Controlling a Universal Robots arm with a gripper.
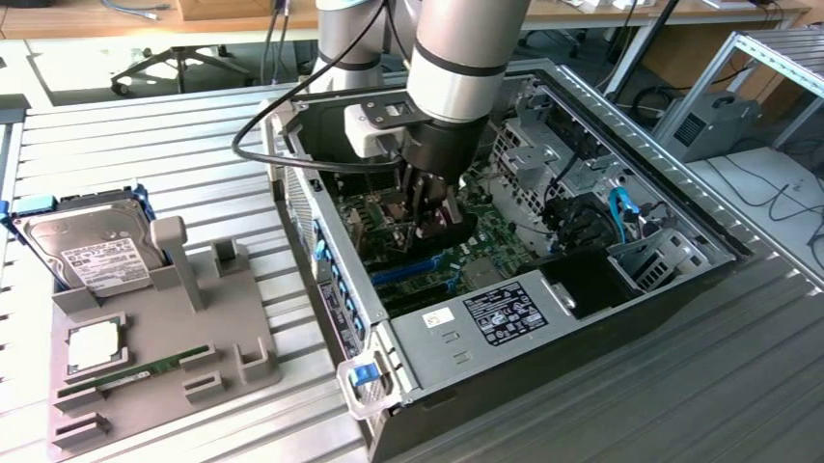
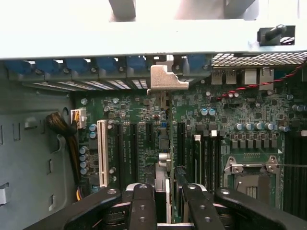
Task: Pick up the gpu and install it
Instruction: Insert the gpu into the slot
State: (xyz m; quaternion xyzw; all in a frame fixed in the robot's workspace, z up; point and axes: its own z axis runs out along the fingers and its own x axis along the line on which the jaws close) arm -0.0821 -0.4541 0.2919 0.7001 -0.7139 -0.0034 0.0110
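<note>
GPU gripped edge-on inside the open computer case, over the motherboard slots.

From my remote station I see the gripper (image 1: 431, 224) reaching down into the open computer case (image 1: 515, 328), its fingers (image 2: 144, 211) clamped on the gpu (image 2: 163, 158), which stands on edge between them. In the wrist view the card runs straight toward the case's rear wall, and its silver end bracket (image 2: 166, 79) sits against the row of blue slot clips (image 2: 79, 66). The card lies among the black expansion slots of the green motherboard (image 2: 240, 115), beside the white slot (image 2: 102, 152); I cannot tell whether it is fully seated. On the exterior view's left, a gray fixture tray (image 1: 168, 338) holds a hard drive (image 1: 91, 251) and a memory stick (image 1: 135, 371).
</note>
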